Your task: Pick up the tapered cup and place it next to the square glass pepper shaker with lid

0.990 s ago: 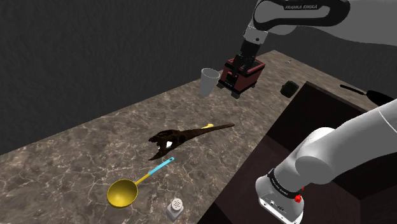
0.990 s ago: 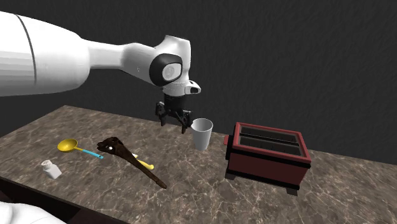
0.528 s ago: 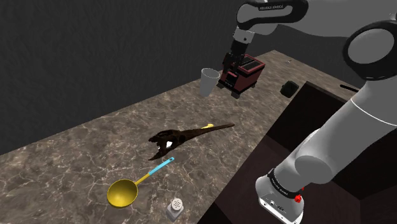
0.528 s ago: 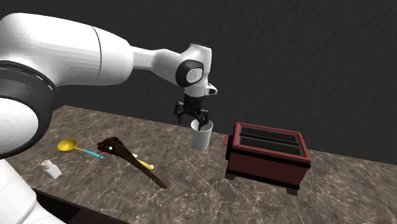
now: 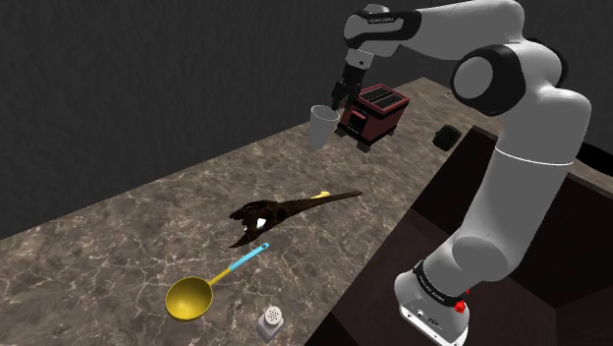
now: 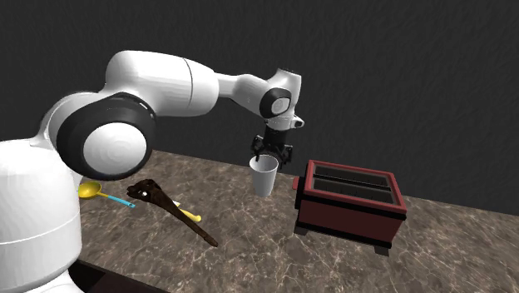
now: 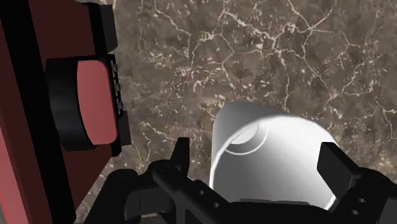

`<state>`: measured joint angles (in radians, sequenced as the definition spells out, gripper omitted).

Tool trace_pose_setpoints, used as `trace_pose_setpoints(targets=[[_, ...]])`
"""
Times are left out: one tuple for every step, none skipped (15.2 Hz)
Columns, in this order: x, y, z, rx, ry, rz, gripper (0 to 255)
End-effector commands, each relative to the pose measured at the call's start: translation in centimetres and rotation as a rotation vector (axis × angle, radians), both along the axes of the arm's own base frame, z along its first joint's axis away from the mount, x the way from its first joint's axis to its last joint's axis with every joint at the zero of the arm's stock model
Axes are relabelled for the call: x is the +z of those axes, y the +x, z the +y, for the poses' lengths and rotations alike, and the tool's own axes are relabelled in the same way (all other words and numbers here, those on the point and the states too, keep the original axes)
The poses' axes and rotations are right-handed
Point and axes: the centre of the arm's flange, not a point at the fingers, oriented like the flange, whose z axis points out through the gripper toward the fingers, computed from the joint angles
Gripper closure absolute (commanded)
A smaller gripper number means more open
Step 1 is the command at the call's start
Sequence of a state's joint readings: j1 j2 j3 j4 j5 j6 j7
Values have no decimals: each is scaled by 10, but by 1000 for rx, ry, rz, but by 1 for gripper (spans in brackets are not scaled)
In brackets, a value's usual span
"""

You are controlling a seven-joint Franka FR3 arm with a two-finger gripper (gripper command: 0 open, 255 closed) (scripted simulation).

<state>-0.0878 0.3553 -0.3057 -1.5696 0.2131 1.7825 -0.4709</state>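
The tapered cup (image 5: 320,126) is white and stands upright on the marble counter (image 5: 147,226), close to a dark red toaster (image 5: 374,110). My gripper (image 5: 339,100) hangs just over the cup's rim (image 6: 265,161), pointing down, and is open. From the wrist I look into the cup (image 7: 273,159); one black finger (image 7: 181,156) stands on each side of it, and neither finger touches it. The pepper shaker (image 5: 270,320), pale with a perforated lid, sits far off by the counter's front edge.
A dark wooden utensil (image 5: 285,210) and a yellow ladle with a blue handle (image 5: 201,290) lie between the cup and the shaker. The toaster (image 6: 351,202) sits right beside the cup (image 6: 265,176). A small black object (image 5: 447,137) is to the right of it in the shoulder view. The counter drops to a dark recess (image 5: 491,177).
The arm swung from beside the cup to above it, toward the shoulder view's left. The gripper stayed open. The cup has not moved.
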Motion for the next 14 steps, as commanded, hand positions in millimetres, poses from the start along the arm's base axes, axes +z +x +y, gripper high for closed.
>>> trace_pose_setpoints(targets=[[-13,22,-13,9,6,1,0],[-18,33,-19,13,9,1,0],[-23,43,-24,16,11,1,0],[-28,43,-23,16,11,1,0],[-33,42,-23,16,11,1,0],[-38,42,-22,16,11,1,0],[-43,42,-21,16,11,1,0],[-49,41,-20,16,11,1,0],[-54,41,-19,16,11,1,0],[-59,40,-19,16,11,1,0],[-62,40,-18,16,11,1,0],[-62,40,-18,16,11,1,0],[-62,40,-18,16,11,1,0],[-62,40,-18,16,11,1,0]])
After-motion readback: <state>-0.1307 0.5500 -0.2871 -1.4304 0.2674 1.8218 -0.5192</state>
